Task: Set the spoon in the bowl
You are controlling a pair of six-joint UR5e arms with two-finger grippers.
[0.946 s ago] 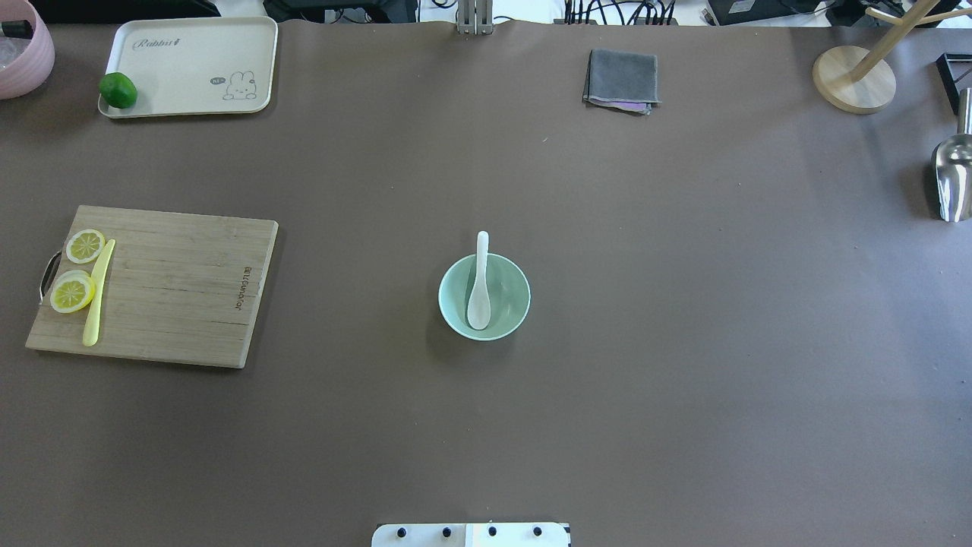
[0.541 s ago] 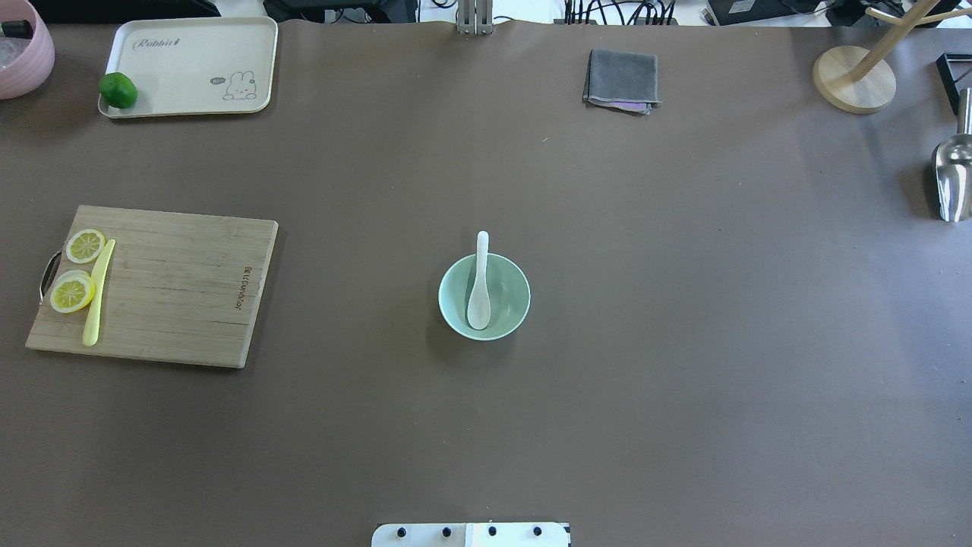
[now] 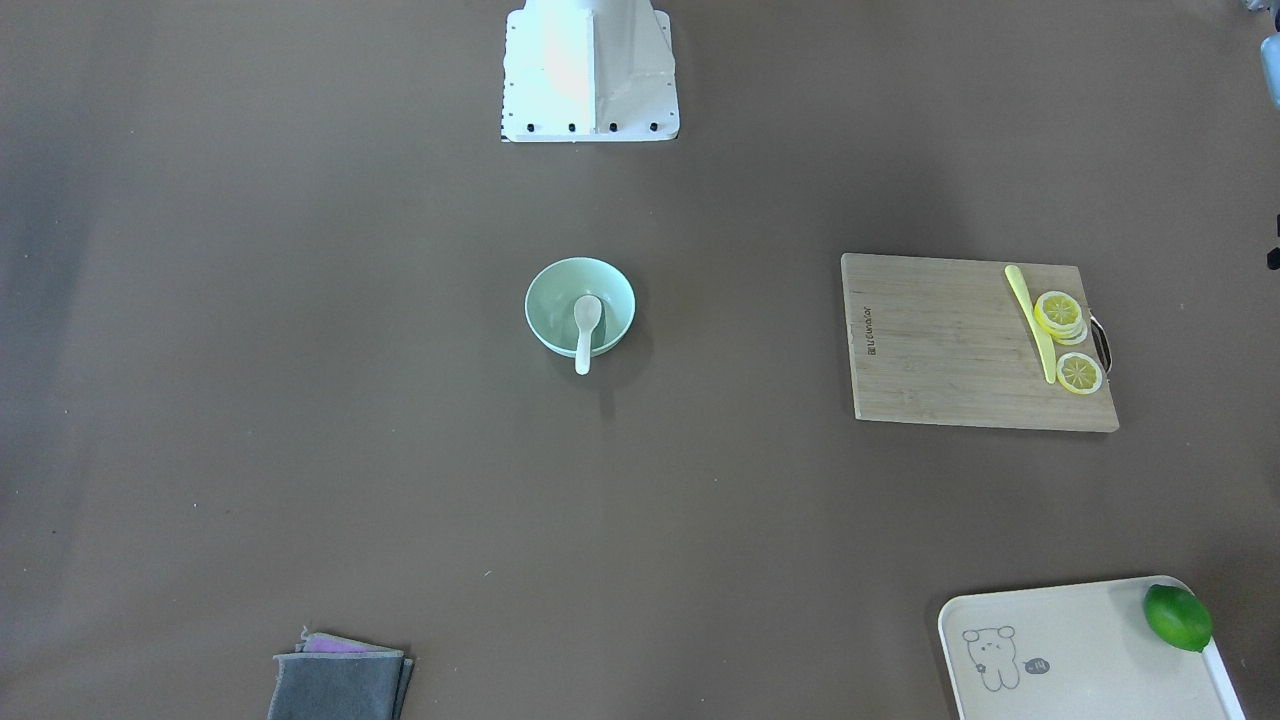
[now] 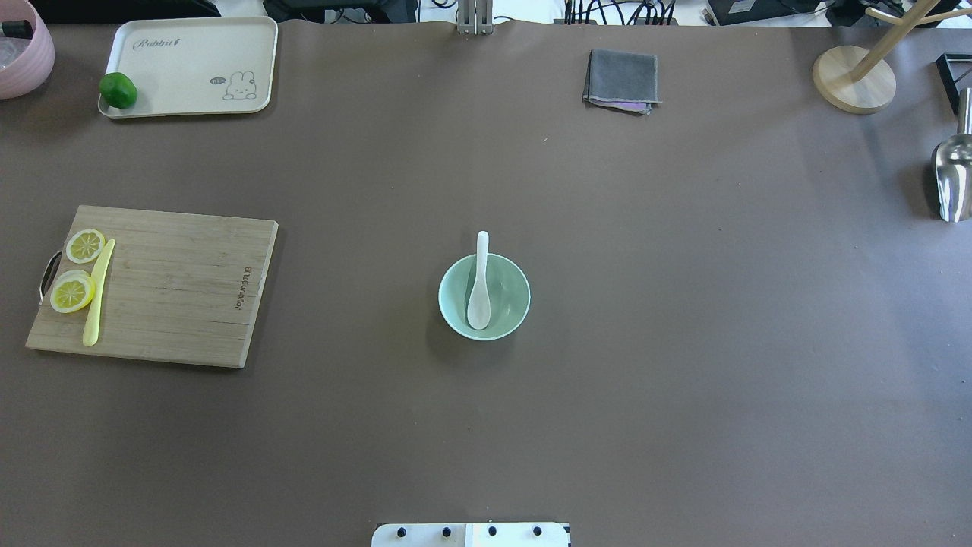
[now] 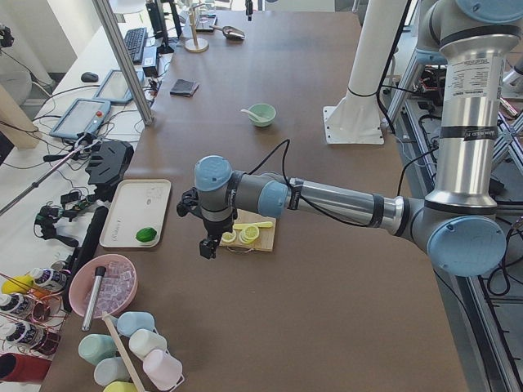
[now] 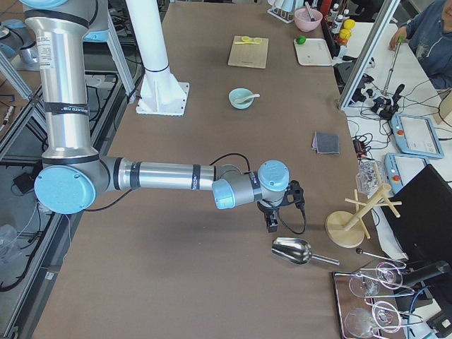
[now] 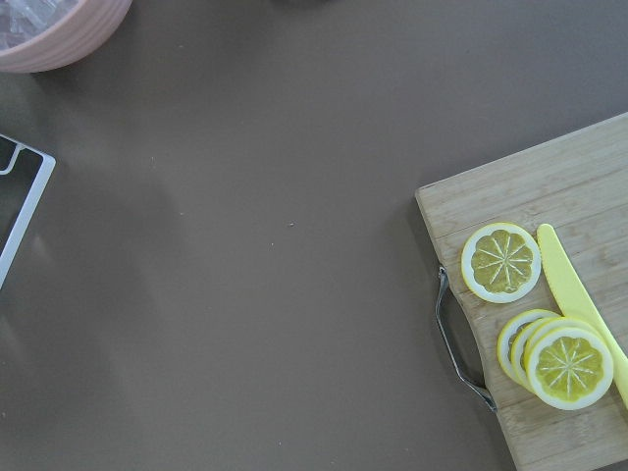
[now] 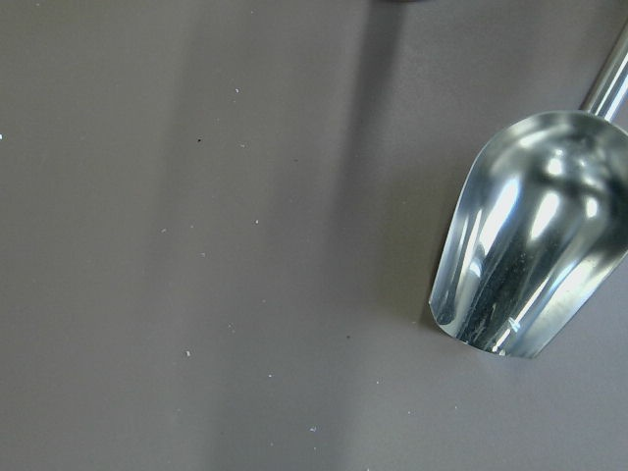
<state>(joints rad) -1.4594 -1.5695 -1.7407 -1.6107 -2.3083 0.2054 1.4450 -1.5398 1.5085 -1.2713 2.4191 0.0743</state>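
Spoon (image 4: 478, 292) lies with its scoop inside the mint-green bowl (image 4: 510, 298), handle over the rim at 12 o'clock, so placement looks complete and no further move seems needed; left gripper (image 5: 208, 243) far out at 9 o'clock, right gripper (image 6: 272, 224) at 3 o'clock, both empty, though whether they are open or closed cannot be told.
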